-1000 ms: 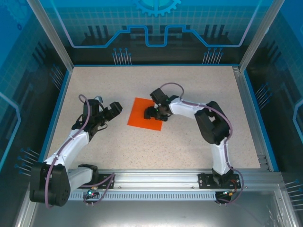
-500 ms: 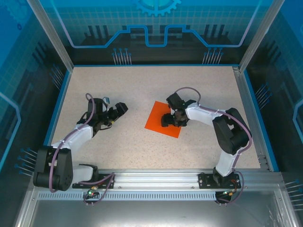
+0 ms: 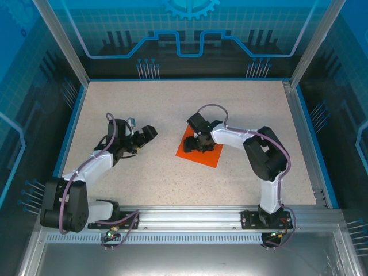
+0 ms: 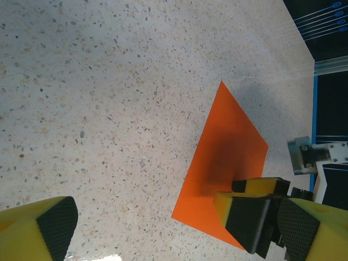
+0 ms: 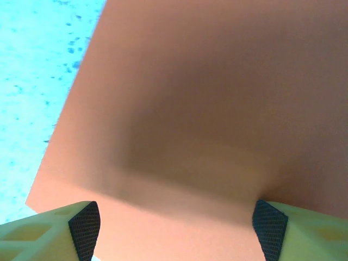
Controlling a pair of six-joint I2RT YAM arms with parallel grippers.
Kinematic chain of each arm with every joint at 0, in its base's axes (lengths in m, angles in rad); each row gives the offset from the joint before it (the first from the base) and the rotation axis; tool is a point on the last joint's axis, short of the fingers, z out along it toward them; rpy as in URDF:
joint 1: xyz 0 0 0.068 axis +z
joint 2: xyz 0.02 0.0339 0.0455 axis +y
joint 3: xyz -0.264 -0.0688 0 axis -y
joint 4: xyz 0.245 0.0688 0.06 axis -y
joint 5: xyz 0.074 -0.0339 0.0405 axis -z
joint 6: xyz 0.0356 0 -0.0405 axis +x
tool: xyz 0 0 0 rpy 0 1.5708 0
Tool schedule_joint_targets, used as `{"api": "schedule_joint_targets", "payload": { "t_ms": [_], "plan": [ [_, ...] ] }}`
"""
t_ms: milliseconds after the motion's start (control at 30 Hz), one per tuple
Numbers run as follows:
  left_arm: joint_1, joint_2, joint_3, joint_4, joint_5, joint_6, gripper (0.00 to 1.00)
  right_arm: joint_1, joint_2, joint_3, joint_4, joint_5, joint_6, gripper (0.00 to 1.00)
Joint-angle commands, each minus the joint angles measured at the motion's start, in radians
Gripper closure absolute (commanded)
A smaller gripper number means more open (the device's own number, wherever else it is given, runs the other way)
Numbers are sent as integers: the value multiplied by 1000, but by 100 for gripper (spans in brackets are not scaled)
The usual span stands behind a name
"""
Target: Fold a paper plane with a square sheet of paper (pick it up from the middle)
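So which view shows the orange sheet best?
Left wrist: the square sheet of paper lies flat with three corners clear and one hidden. Top external has the right gripper over its middle. Right wrist gives a blurred close-up of part of it, between open jaws.

Speckled beige tabletop (image 3: 172,103) (image 4: 81,81), flecked with dark grains, bordered by a blue rim (image 3: 184,79) at 9, 12 and 3 o'clock and by a metal rail (image 3: 190,215) at 6 o'clock. Lying flat near the centre, a touch toward 4 o'clock: the square sheet of paper (image 3: 201,156) (image 4: 223,157) (image 5: 206,81), bright orange, plain, no crease visible. Set askew, corners toward 5 and 8 o'clock. Upper part covered; visible edges flush with the surface.
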Motion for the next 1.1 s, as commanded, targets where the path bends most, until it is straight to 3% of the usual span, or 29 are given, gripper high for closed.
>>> {"api": "schedule_joint_targets", "payload": {
  "t_ms": [0,300,633,800,1067],
  "plan": [
    [-13,-20,22,-31,30,43,1,23,16,-85,-34,-56,-48,21],
    [-55,-9,35,-37,24,61,1,28,-71,-181,-53,-72,-210,22],
    [-91,9,44,-53,26,92,1,33,-122,-174,-149,-73,-386,24],
    [-91,16,44,-50,19,96,1,55,-169,-105,-128,-3,-269,22],
    [-92,42,58,-58,19,88,1,92,-95,-62,-26,43,19,22]
  ]
}}
